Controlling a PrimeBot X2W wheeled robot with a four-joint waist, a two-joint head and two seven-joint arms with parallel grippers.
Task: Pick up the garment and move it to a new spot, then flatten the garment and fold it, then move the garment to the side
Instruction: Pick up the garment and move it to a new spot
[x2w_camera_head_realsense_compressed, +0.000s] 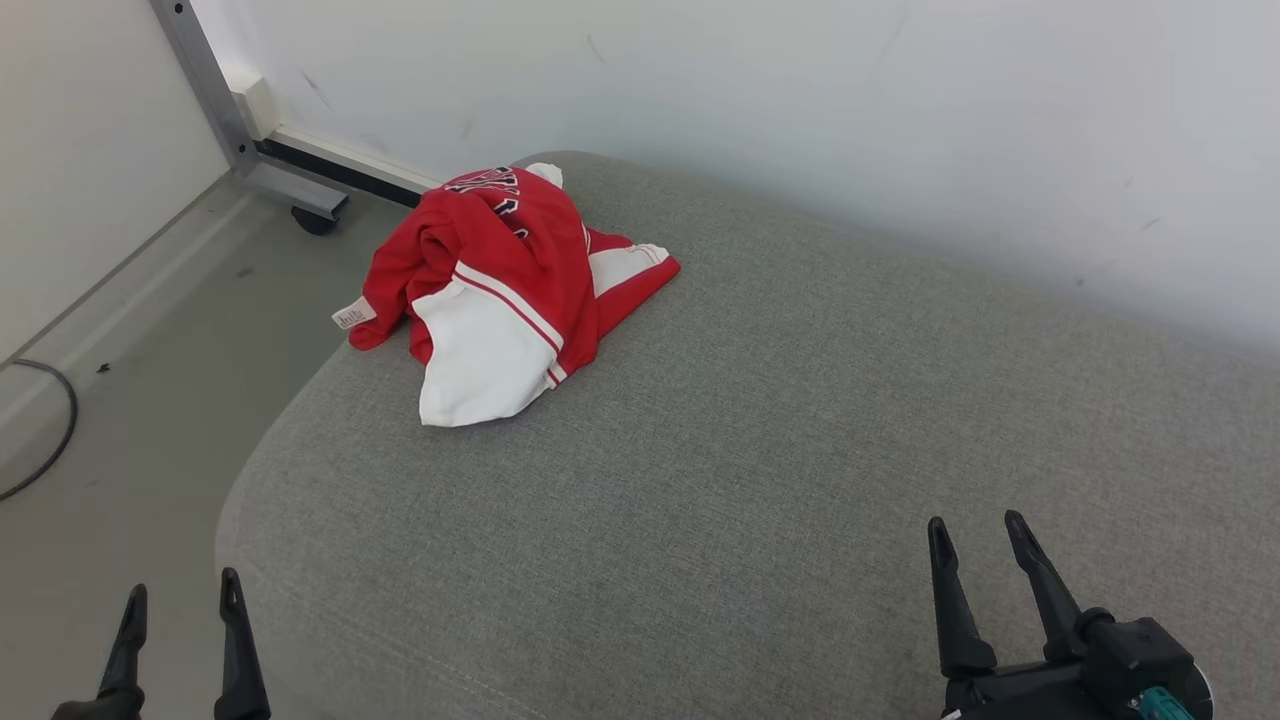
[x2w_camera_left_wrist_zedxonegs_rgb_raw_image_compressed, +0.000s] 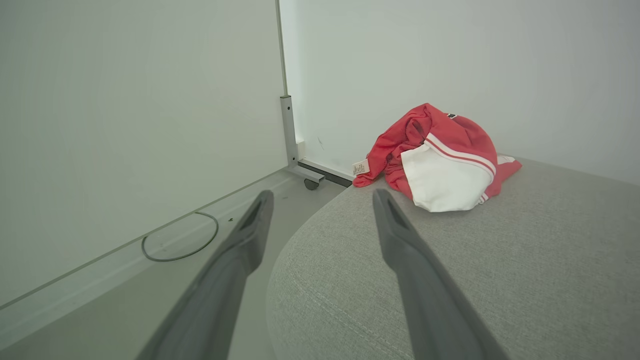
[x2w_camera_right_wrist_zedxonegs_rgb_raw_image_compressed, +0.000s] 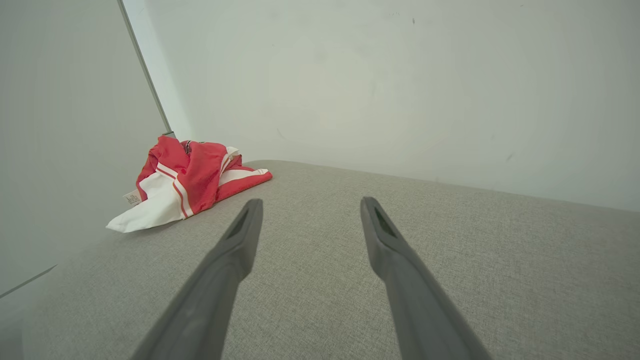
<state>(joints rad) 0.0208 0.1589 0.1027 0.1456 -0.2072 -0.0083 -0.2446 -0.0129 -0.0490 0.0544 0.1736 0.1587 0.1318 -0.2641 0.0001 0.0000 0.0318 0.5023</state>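
Lit softly and evenly in all 3 views, bright and diffuse; hard to place the source. Only faint shading under the near hem of the garment (x2w_camera_head_realsense_compressed: 505, 290) and along the wall (x2w_camera_head_realsense_compressed: 800, 100) just above the cushion (x2w_camera_head_realsense_compressed: 750, 450). Crisp in the head view, down to the weave of the fabric. In both wrist views, blurred and stretched toward the bottom edge on the fingers of the left tool (x2w_camera_left_wrist_zedxonegs_rgb_raw_image_compressed: 322, 195) and the right tool (x2w_camera_right_wrist_zedxonegs_rgb_raw_image_compressed: 311, 200); slightly greenish cast on the walls.
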